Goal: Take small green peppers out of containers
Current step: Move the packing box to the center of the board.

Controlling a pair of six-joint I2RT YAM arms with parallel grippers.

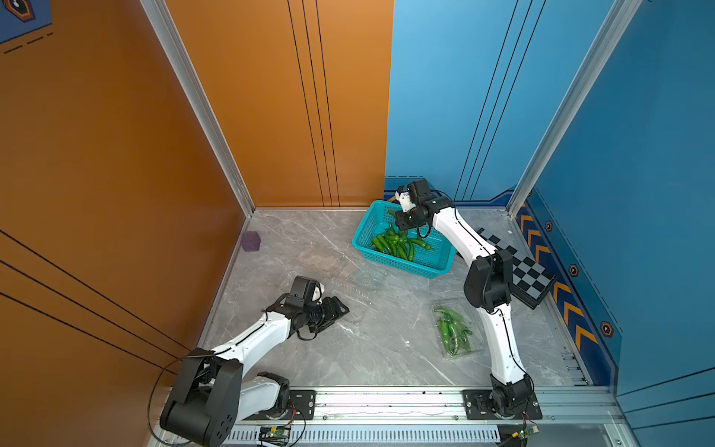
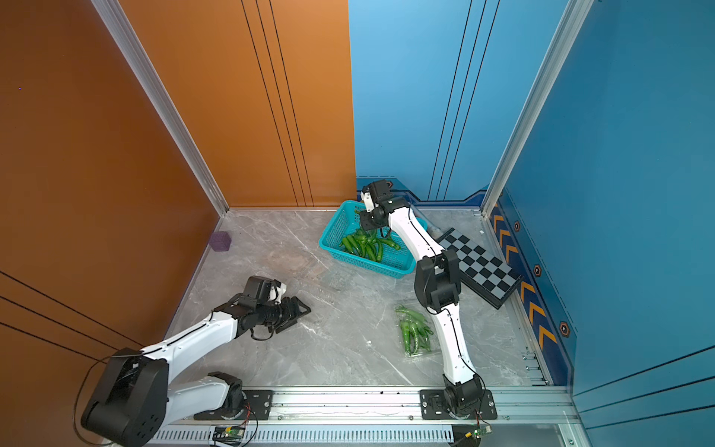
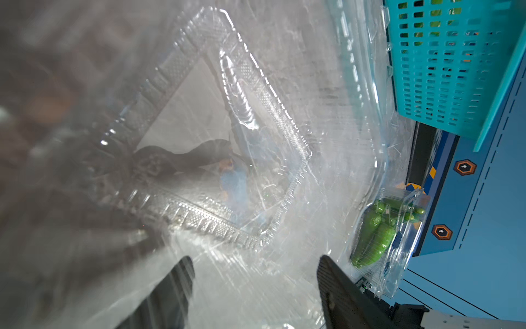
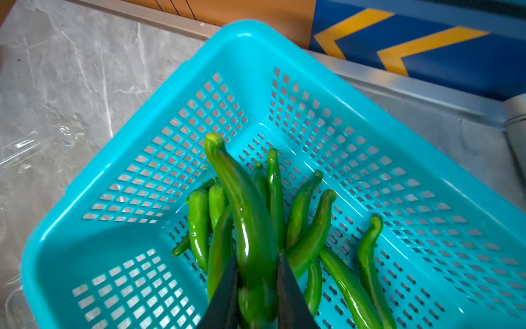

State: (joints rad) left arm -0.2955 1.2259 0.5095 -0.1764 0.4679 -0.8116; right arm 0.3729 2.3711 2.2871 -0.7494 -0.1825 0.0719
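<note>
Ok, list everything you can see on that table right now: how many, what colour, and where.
loose peppers: about ten, green, lying in the basket
held pepper: one, green, above the basket
packed peppers: a handful, green, inside the full container
full container: one, clear, on the table beside the right arm
empty containers: at least two, clear, mid-table
basket: one, teal, back of the table
block: one, purple, by the orange wall
checkerboard: one, black and white, by the blue wall
table: one, grey marble
left gripper: open, at an empty container
right gripper: shut on the held pepper
</note>
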